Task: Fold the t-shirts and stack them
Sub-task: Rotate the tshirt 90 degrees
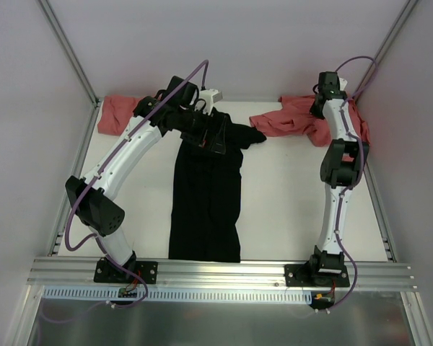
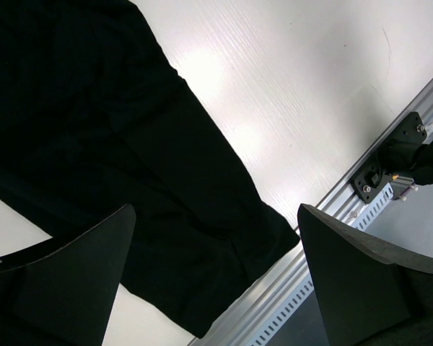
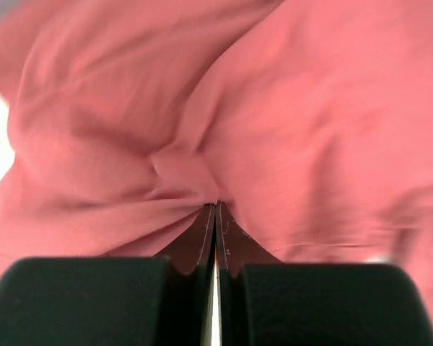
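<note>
Here, the black shirt (image 1: 206, 209) lies in a long, narrow strip down the middle of the counter (image 1: 296, 209). Its near hem reaches the front rail (image 1: 224, 270), and one sleeve flops out to the right at the far end. A red shirt (image 1: 292, 119) sits crumpled at the far right corner; a second red shirt (image 1: 119, 113) is bunched at the far left corner, well apart from it. The right fingers (image 3: 191, 249) are pinched tight on a pucker of the right-hand red shirt, with cloth gathered into folds at their tips. The left fingers (image 2: 79, 274) are spread wide and hold nothing, poised over the far end of the black shirt. The step in hand appears to be drawing the red shirt out of its heap to be laid flat. To do it well, the pinch likely ought to lift clear before dragging, so the cloth hangs open rather than balled. A grip mid-panel, as this seems to be, may need a re-grasp at a hem or shoulder. The black strip's stray sleeve wants tucking in before its cross fold.
</note>
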Robot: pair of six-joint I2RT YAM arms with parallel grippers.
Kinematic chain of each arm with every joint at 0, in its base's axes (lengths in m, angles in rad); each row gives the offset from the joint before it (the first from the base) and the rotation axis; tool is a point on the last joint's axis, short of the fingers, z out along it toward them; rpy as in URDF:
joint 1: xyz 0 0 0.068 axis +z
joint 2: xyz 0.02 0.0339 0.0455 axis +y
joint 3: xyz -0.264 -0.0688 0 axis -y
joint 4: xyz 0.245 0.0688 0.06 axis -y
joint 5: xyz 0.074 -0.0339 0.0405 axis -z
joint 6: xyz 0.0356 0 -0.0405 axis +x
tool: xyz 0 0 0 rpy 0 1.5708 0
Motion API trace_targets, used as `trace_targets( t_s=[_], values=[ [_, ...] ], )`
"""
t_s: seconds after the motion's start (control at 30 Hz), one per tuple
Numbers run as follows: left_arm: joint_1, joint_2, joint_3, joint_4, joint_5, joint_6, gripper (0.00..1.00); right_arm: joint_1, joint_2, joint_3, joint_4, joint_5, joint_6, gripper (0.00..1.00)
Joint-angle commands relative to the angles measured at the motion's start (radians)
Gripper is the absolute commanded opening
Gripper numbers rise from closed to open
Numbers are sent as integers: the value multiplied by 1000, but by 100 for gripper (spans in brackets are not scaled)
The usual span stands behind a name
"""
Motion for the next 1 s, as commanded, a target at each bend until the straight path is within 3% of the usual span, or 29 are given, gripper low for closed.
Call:
trace_targets(
  t_s=[0.0, 0.6, 0.67, 0.7, 0.73, 0.8, 0.97],
  values=[
    [11, -45, -6, -11, 24, 19, 99, -24, -122, 20, 49, 254, -111, 0],
    [20, -57, -24, 11, 56, 19, 99, -185, -261, 20, 86, 449, -257, 0],
    [20, -60, -27, 16, 55, 19, 99, -197, -278, 0, 79, 425, -256, 60],
    [22, -66, -29, 18, 55, 16, 99, -197, -306, -30, 75, 417, -250, 94],
    [22, -69, -35, 25, 45, 13, 99, -194, -323, -44, 62, 411, -240, 100],
    [20, -94, -58, 45, 32, 7, 99, -182, -385, -81, 65, 379, -231, 99],
    [33, -181, -147, 171, -62, -10, 99, -116, -507, -121, 23, 126, -176, 99]
  ],
)
